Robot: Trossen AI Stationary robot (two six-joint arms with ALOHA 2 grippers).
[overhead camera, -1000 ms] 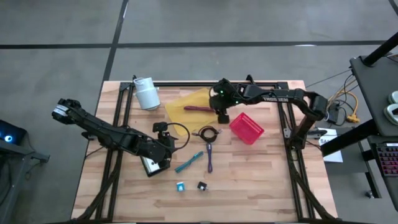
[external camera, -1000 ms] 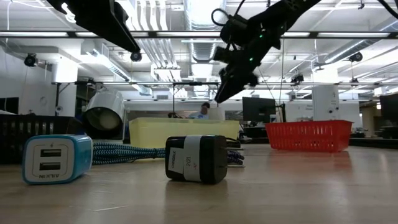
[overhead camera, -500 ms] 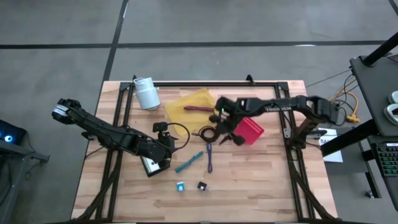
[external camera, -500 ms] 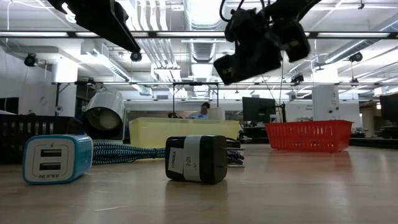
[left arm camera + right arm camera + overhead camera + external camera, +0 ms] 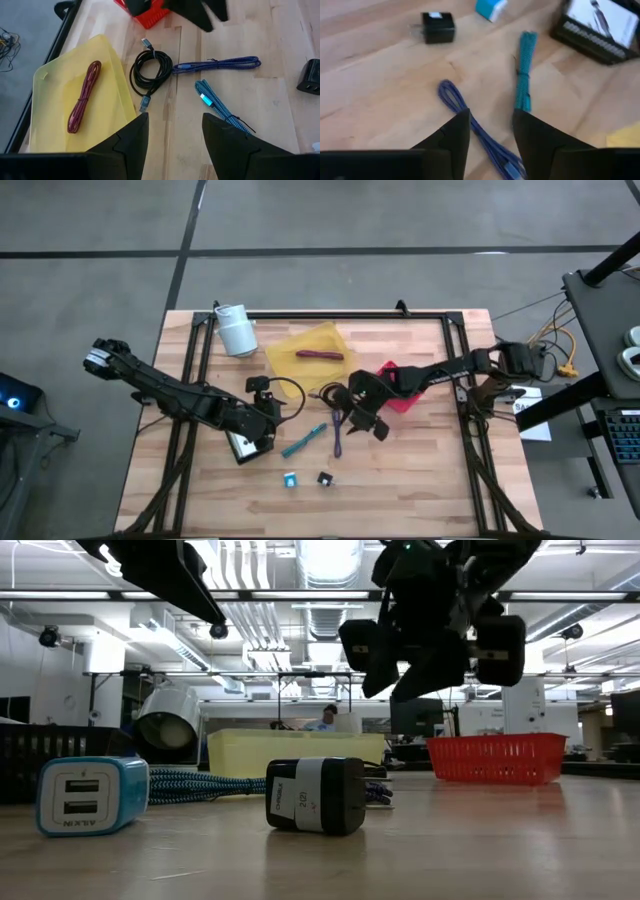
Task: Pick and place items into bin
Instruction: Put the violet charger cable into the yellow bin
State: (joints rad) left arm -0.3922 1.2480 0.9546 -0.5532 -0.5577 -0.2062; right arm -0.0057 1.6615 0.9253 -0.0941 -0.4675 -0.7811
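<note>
Loose items lie on the wooden table: a black coiled cable [image 5: 333,393], a purple-blue braided cable [image 5: 337,435], a teal braided cable [image 5: 305,440], a blue charger cube [image 5: 290,479] and a black charger cube [image 5: 325,478]. A magenta cable bundle [image 5: 320,355] lies in the flat yellow bin [image 5: 290,345]. My right gripper [image 5: 362,423] hangs open above the purple-blue cable [image 5: 470,120], clear of the table [image 5: 420,650]. My left gripper [image 5: 265,438], open [image 5: 175,117], waits over a black tray holding a white card [image 5: 243,445].
A red basket [image 5: 405,390] stands to the right of the black coil, partly under my right arm. A white roll [image 5: 235,330] lies near the table's far left corner. Bare wood lies toward the near right corner.
My right gripper has swung from beside the magenta bundle over the yellow bin toward the table's near edge, past the black coil, and now hangs over the purple-blue cable; it has turned on the way. The items have stayed in place.
</note>
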